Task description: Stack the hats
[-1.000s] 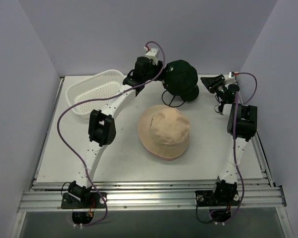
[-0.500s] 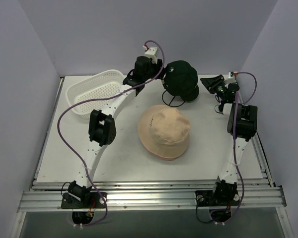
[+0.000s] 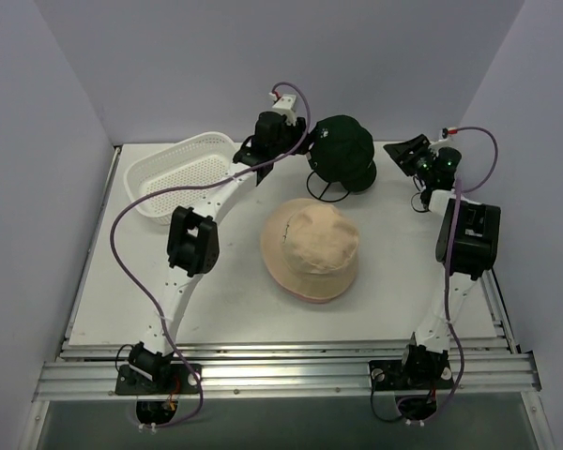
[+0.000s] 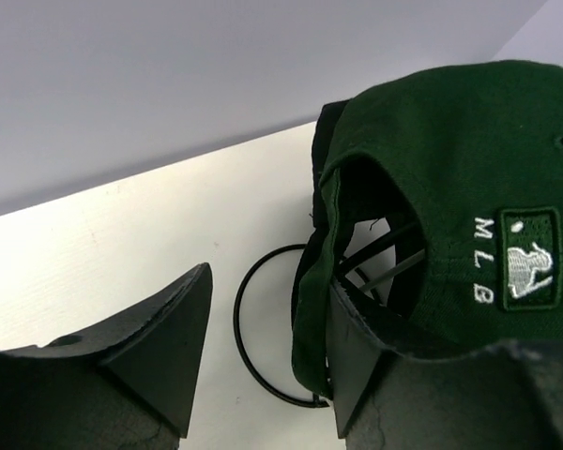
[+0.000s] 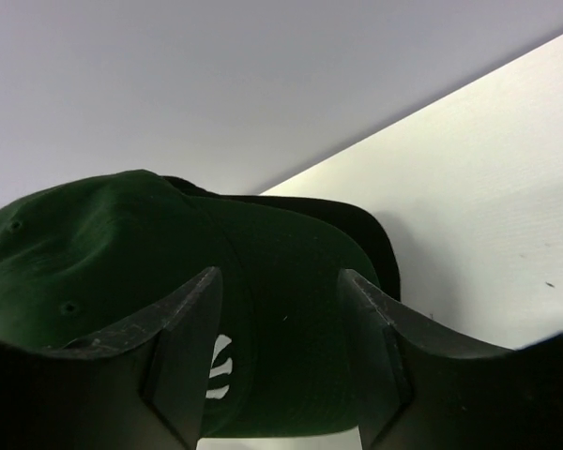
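Your basket point(image 3: 169, 173) sits far left; beside it your left claw point(image 4: 267, 300) stands open at the back edge of the green cap point(image 3: 342, 145), gripping nothing. Mid-table, the tan hat point(image 3: 311, 242) covers the pink hat point(image 3: 310, 298). The green cap rests on the black cap point(image 5: 366, 230); your right claw point(image 5: 280, 281) stands open, empty, apart from both

The white tabletop point(image 3: 122, 281) carries a white mesh basket point(image 3: 174, 173) at its far left corner. A tan bucket hat point(image 3: 311, 246) lies at centre; a pinkish edge point(image 3: 305, 298) under its near rim may be a second hat. At far centre, a dark green cap point(image 3: 342, 150) rests on a black cap point(image 5: 371, 234), with a thin black wire stand holding them up
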{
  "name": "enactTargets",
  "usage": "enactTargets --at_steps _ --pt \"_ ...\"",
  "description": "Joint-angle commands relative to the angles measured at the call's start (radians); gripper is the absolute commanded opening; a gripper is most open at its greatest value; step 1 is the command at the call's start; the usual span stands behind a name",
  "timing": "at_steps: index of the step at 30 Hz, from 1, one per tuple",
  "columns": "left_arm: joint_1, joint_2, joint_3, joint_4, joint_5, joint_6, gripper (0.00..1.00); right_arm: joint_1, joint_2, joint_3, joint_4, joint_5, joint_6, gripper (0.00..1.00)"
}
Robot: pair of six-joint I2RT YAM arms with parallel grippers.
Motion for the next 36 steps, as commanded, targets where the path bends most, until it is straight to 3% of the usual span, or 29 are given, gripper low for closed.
enactTargets --at_steps 1,8,9,12,17,20,25,27,29,31,32,36 --pt "0.003 -0.139 -0.096 0.073 -0.001 0.023 0.59 -0.013 -0.185 -0.006 -0.2 0.09 -0.143 0.49" --pt "0.005 -0.291 -0.192 0.072 0.029 0.011 0.68 0.01 -0.381 -0.107 -0.402 0.213 -0.263 0.49" --pt "0.003 -0.306 -0.203 0.072 0.033 0.008 0.85 0.016 -0.406 -0.114 -0.414 0.22 -0.274 0.49" --pt "0.006 -0.357 -0.243 0.067 0.035 0.002 0.97 0.05 -0.492 -0.133 -0.472 0.25 -0.318 0.49" --pt "0.009 -0.467 -0.328 0.05 0.018 -0.004 1.0 0.117 -0.656 -0.16 -0.615 0.332 -0.39 0.48" --pt "0.009 -0.559 -0.405 0.026 -0.003 -0.004 0.94 0.209 -0.767 -0.174 -0.691 0.414 -0.433 0.48" --pt "0.009 -0.744 -0.544 -0.117 -0.207 -0.009 0.94 0.53 -0.941 -0.167 -0.828 0.668 -0.505 0.4" --pt "0.012 -0.87 -0.61 -0.155 -0.316 -0.011 0.94 0.632 -0.987 -0.18 -0.831 0.755 -0.514 0.36" --pt "0.02 -1.021 -0.748 -0.166 -0.353 -0.027 0.94 0.81 -1.024 -0.202 -0.822 0.875 -0.533 0.33" --pt "0.026 -1.126 -0.848 -0.136 -0.369 -0.046 0.94 0.945 -1.02 -0.213 -0.792 0.956 -0.556 0.34" --pt "0.032 -1.221 -0.928 -0.134 -0.373 -0.055 0.94 1.082 -0.988 -0.207 -0.79 1.065 -0.574 0.34" --pt "0.042 -1.433 -1.07 -0.172 -0.412 -0.086 0.94 1.302 -0.835 -0.161 -0.782 1.242 -0.564 0.34"
